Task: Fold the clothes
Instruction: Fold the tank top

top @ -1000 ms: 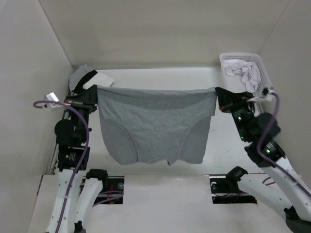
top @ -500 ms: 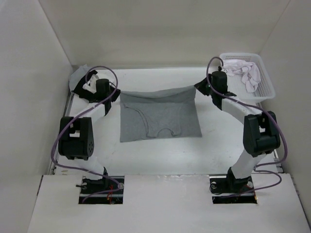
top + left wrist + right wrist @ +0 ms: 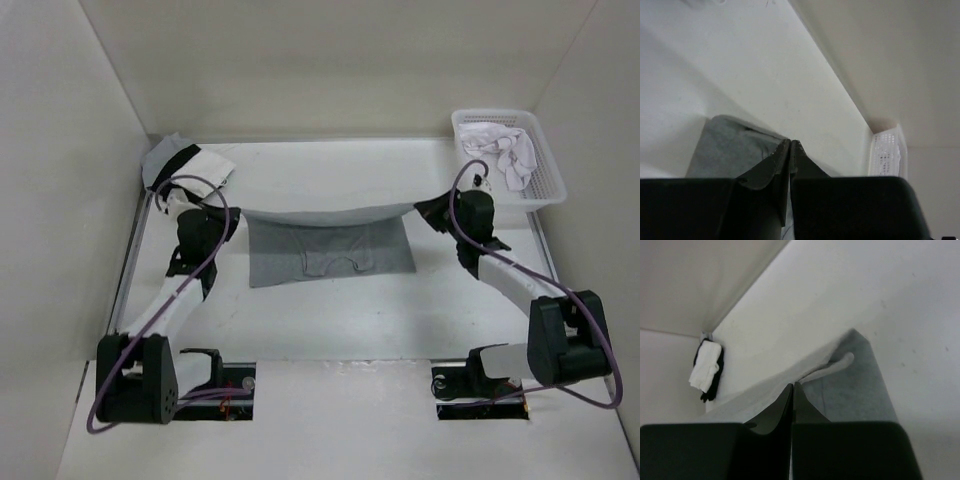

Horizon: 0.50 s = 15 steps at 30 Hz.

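The clothes, a pair of heather-grey boxer briefs (image 3: 330, 255), lie partly flat on the white table. Its upper edge (image 3: 330, 212) is lifted and stretched in a shallow arc between my two grippers. My left gripper (image 3: 232, 213) is shut on the left corner; in the left wrist view its jaws (image 3: 791, 142) meet, with grey fabric (image 3: 725, 147) beside them. My right gripper (image 3: 422, 207) is shut on the right corner; in the right wrist view the pale stretched edge runs into the closed tips (image 3: 793, 384), above the flat grey part (image 3: 860, 390).
A white basket (image 3: 548, 170) holding a white garment (image 3: 500, 145) stands at the back right, and also shows in the left wrist view as a basket (image 3: 885, 152). A black, white and grey stack of clothes (image 3: 185, 162) sits at the back left corner, also seen as a stack (image 3: 707, 369).
The pair of boxer briefs hung spread high in the air; both grippers lowered it onto the table and then drew the held top edge nearer over the flat part.
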Available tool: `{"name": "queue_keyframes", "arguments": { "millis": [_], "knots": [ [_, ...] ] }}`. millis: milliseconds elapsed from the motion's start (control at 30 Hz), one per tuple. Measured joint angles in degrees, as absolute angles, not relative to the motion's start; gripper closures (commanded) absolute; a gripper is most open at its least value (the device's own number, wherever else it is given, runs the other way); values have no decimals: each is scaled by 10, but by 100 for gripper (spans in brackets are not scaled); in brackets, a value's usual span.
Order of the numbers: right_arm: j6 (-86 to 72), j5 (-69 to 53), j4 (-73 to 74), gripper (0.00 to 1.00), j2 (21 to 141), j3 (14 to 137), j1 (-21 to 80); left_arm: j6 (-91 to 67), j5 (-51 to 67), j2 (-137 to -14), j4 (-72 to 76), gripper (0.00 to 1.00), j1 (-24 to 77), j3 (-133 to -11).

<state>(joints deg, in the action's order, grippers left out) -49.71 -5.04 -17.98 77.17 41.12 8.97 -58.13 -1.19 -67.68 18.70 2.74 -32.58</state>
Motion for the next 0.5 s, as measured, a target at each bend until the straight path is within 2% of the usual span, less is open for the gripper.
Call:
{"name": "queue_keyframes", "arguments": {
  "millis": [333, 433, 500],
  "knots": [
    [-517, -63, -180, 100, 658, 240, 83, -580, -8, -468, 127, 100, 41, -156],
    [-519, -63, -180, 99, 629, 204, 83, -579, -9, -418, 104, 98, 59, -120],
    [-522, -63, -178, 95, 622, 185, 83, -579, -10, -397, 86, 93, 66, -95]
  ]
}}
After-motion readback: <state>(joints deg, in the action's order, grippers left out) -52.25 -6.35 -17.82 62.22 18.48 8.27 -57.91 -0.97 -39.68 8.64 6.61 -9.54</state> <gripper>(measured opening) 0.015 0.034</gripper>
